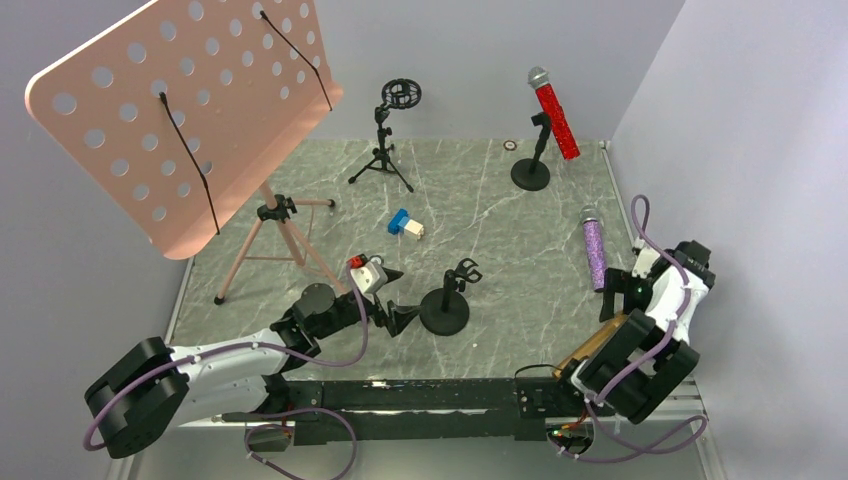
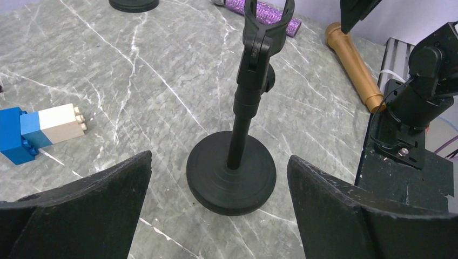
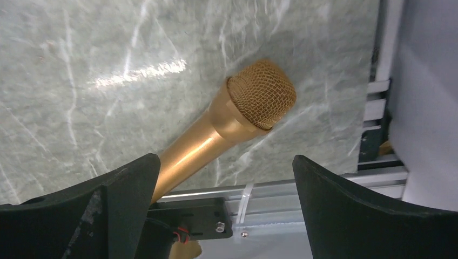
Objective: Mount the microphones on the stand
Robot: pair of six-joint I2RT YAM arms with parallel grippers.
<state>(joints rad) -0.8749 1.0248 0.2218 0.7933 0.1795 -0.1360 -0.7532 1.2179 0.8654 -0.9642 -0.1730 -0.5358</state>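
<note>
**Grey marble tabletop (image 1: 500, 215): both grippers open, one microphone mounted**

1. The left gripper (image 2: 219, 157) is hovering low with its jaws spread wide and is holding nothing. The round base of a black desk stand (image 2: 232, 181) is sitting beyond the fingertips, apart from both. The stand's clip is standing empty.
2. The right gripper (image 3: 224, 162) is likewise holding its jaws wide apart over the gold microphone (image 3: 259, 94). This microphone is lying flat at the table's near right edge. Its body is passing under one finger in the wrist view, and contact cannot be confirmed.
3. The purple microphone (image 1: 594, 250) is lying on the table just beyond the right gripper.
4. The red microphone (image 1: 555, 115) is sitting tilted in the clip of the rear stand (image 1: 530, 175).
5. A tripod stand (image 1: 383, 150) is standing at the back centre, a blue-and-white block (image 1: 405, 225) is lying mid-table, and a pink music stand (image 1: 190, 110) is standing far left.
</note>
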